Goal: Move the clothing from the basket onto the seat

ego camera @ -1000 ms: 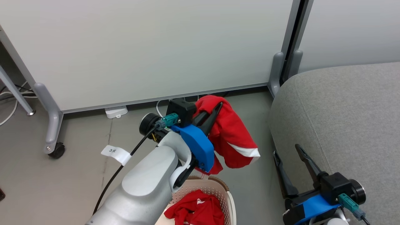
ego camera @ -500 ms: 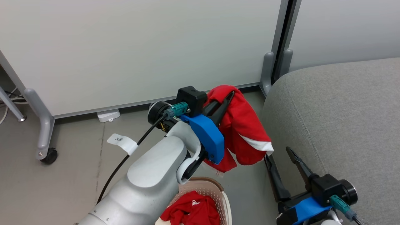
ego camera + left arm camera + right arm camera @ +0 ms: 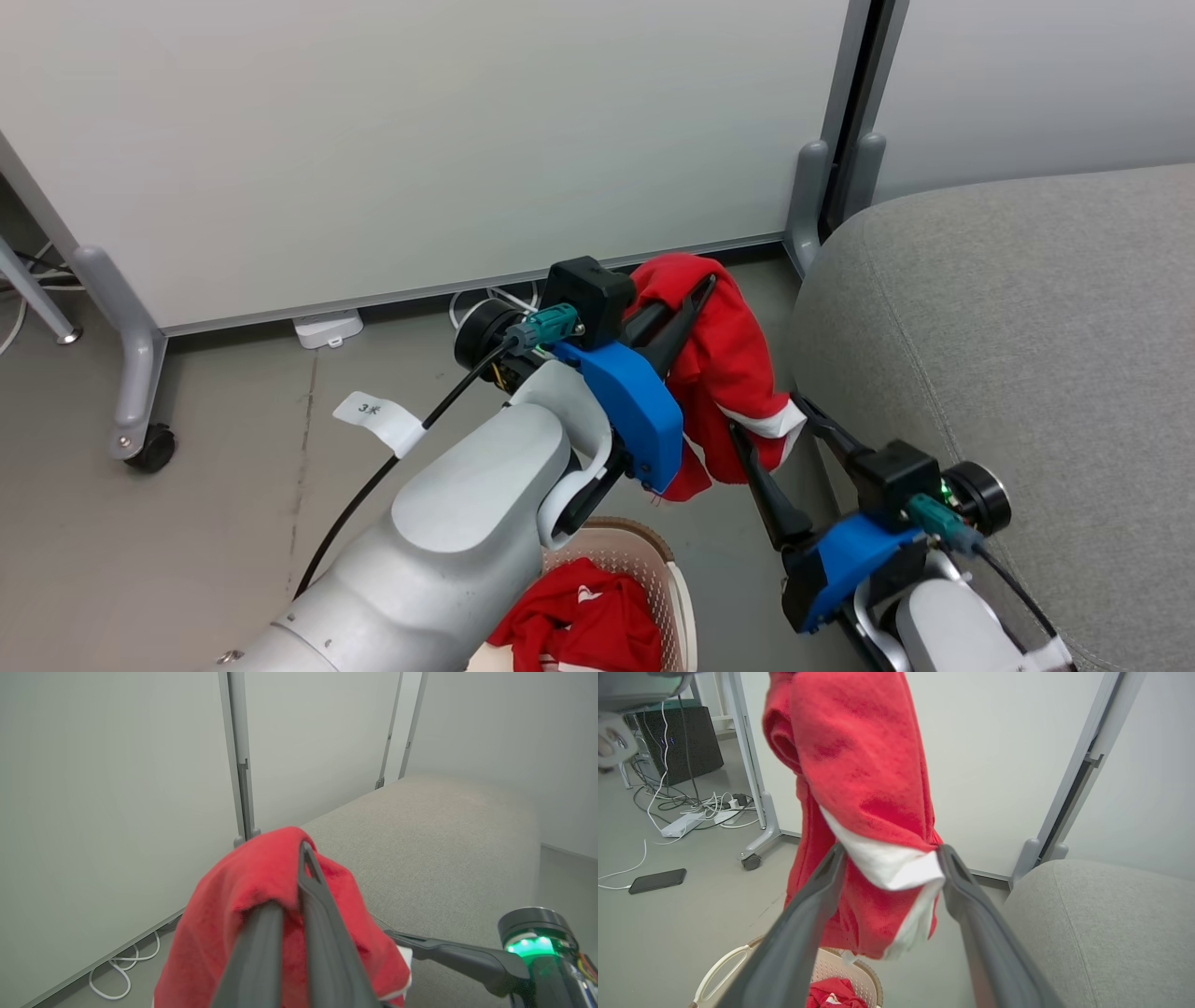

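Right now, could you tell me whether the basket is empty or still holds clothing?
Not empty: one crumpled red garment lies inside the basket, plain in the head view.

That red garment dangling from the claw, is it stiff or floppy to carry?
Probably floppy: the red garment droops in folds from the left gripper. Likely light, since one narrow pinch carries it. Its white hem dangles loose, so a nudge should swing it.
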Controlling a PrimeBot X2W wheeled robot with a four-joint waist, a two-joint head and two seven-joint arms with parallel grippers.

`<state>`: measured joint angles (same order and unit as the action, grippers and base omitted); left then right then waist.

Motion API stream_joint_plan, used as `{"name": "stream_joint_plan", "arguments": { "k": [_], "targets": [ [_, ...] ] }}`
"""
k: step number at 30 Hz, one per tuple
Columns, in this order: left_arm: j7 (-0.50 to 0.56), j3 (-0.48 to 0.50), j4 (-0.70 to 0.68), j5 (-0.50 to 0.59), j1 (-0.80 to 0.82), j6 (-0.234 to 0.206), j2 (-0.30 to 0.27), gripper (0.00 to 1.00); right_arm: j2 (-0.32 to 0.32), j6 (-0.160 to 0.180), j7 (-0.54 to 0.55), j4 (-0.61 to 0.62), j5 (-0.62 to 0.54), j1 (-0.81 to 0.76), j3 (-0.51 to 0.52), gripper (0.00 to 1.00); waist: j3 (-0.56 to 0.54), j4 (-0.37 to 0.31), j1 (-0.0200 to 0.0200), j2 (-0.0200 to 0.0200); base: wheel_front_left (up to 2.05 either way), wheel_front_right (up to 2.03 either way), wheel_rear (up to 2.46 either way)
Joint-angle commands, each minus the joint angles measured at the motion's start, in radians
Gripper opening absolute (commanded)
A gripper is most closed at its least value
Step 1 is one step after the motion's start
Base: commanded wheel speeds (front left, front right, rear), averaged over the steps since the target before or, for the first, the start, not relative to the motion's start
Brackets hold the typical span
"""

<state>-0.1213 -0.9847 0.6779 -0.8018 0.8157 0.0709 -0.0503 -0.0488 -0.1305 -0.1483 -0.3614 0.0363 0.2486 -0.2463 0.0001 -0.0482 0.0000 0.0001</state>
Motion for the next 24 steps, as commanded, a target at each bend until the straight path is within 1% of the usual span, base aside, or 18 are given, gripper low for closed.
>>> {"name": "stream_joint_plan", "arguments": {
  "k": [1,8,16,18,24],
  "targets": [
    [-0.006,-0.006,0.002,-0.008,0.017,-0.004,0.000,0.00,-0.003,0.000,0.010,-0.019,0.005,0.026,0.000,1.00,0.004,0.005,0.0000,-0.0001,0.00,0.00,0.00],
    [-0.016,-0.034,0.006,-0.030,0.034,-0.009,0.000,0.00,-0.003,0.000,0.041,-0.139,0.047,0.129,-0.027,1.00,0.016,0.015,0.0000,-0.0001,0.00,0.00,0.00],
    [-0.025,-0.063,0.011,-0.059,0.048,-0.013,0.000,0.00,-0.003,0.000,0.031,-0.248,0.124,0.212,-0.084,1.00,0.020,0.022,0.0000,-0.0001,0.00,0.00,0.00],
    [-0.030,-0.070,0.015,-0.063,0.052,-0.015,0.000,0.00,-0.003,0.000,0.029,-0.270,0.142,0.224,-0.096,0.00,0.020,0.023,0.0000,-0.0001,0.00,0.00,0.00],
    [-0.040,-0.084,0.025,-0.078,0.058,-0.019,0.000,0.00,-0.003,0.000,0.005,-0.315,0.168,0.245,-0.117,0.00,0.022,0.020,0.0000,-0.0001,0.00,0.00,0.00]
  ]
}}
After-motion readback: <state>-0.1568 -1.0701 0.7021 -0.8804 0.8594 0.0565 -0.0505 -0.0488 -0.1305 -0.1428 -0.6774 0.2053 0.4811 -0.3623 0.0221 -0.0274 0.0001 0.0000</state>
